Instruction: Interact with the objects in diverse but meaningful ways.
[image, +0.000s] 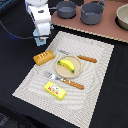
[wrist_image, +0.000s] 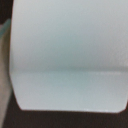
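Though jaws' state untellable: striped placemat (image: 95, 75) on black table (image: 15, 55), wooden board (image: 100, 27) behind.

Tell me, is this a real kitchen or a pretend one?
Probably a pretend dinner table for a robot: a banana sits on a plate on a placemat, with pots behind.

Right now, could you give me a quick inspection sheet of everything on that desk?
Surface: pale striped mat on a dark table.
Job's things: banana on a plate; bread loaf; yellow box; two pots on a brown board.
Clutter: fork and knife beside the plate.
Gripper: over the mat's corner; jaws cannot be judged. The wrist view is filled by a pale blue surface.
Cables: dark cable by the arm.
Surroundings: pots on a brown board behind the mat.
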